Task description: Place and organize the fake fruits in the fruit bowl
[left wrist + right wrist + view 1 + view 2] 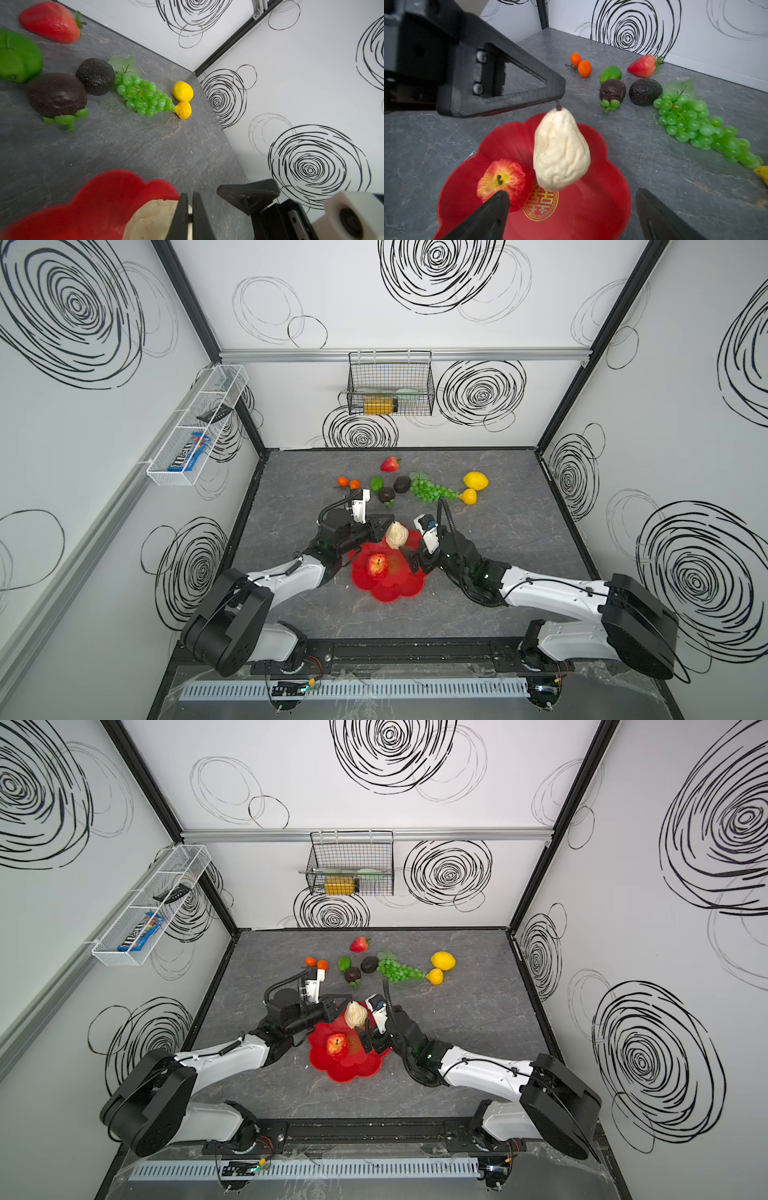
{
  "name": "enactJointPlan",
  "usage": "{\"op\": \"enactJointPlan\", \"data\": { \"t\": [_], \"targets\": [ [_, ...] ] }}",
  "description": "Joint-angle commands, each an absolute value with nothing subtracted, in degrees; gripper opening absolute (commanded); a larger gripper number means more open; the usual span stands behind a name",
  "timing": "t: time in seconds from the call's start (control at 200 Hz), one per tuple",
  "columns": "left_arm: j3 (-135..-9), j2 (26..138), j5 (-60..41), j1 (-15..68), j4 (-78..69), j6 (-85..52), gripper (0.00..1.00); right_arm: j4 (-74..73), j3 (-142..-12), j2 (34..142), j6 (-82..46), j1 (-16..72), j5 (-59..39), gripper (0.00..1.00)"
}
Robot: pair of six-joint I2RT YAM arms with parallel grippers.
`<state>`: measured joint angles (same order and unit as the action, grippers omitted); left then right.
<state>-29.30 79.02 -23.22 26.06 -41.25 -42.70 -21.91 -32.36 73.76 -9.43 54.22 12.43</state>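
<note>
Over the red bowl your left gripper (559,96) pinches the likely-light cream pear (560,149) by its flimsy stem (558,105); right gripper (572,192) gapes: take its belly.

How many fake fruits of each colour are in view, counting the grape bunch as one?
Red: 2, apple, strawberry
Orange: 2, oranges
Green: 2, lime, grapes
Dark: 2, dark fruits
Yellow: 2, lemon, pear
Cream: 1, lumpy piece
Total: 11

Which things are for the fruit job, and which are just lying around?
For the job: red bowl, apple, cream pear, strawberry, oranges, green fruit, dark fruits, grapes, lemon, small yellow fruit.
Lying about: yellow bottle, wire basket, candy pack, mesh tray.
</note>
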Motion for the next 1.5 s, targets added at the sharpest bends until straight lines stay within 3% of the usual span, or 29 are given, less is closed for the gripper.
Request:
{"op": "enactJointPlan", "data": {
  "t": [0.0,0.36,0.64,0.68,1.496],
  "targets": [
    [-27.2,80.0,-21.2,25.0,-47.6,-42.6,0.00,-24.9,-31.5,72.8,-10.5,53.5,11.4,0.98],
    [-23.8,83.1,-19.6,24.4,-51.1,-40.5,0.01,-25.9,-30.7,72.7,-10.9,53.2,10.9,0.98],
    [-21.2,80.9,-16.2,24.5,-49.1,-42.3,0.02,-26.1,-30.1,72.1,-10.9,52.6,11.0,0.97],
    [-21.1,80.8,-15.8,24.7,-48.4,-42.1,0.07,-26.0,-30.1,72.0,-11.0,52.5,11.0,0.97],
    [-15.9,75.8,-7.7,24.4,-49.9,-43.4,0.10,-26.2,-30.2,72.8,-11.6,51.7,10.1,0.97]
  ]
}}
